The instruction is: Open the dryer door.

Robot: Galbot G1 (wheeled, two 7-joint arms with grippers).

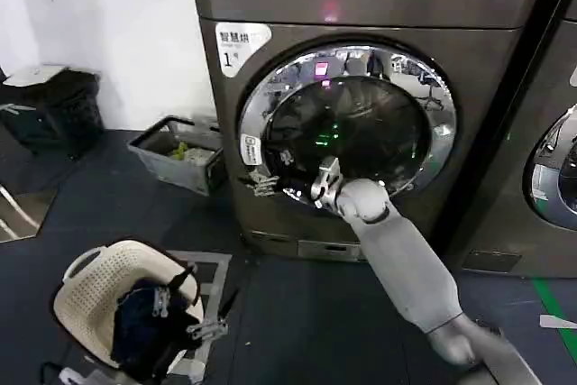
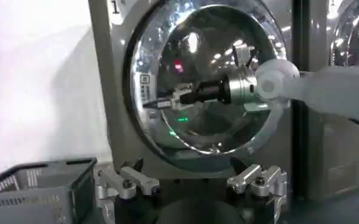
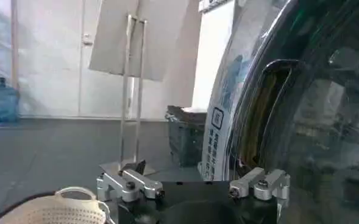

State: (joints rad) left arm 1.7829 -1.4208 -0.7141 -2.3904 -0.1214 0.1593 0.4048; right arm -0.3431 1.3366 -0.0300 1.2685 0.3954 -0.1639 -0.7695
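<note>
Head view puts the bronze-grey dryer (image 1: 361, 6) across the upper middle of the frame, and its dryer door (image 1: 347, 128), chrome ring around dark glass, fills the centre, looking shut. My right arm reaches up from the lower right, and my right gripper (image 1: 264, 186) sits at the door's lower left rim with its fingers spread. My left gripper (image 1: 185, 304), fingers also apart, hangs over the cream laundry basket (image 1: 86, 290) at lower left.

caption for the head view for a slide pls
Right tool reaching to the left edge of the closed dryer door; left tool hangs over a laundry basket.
</note>
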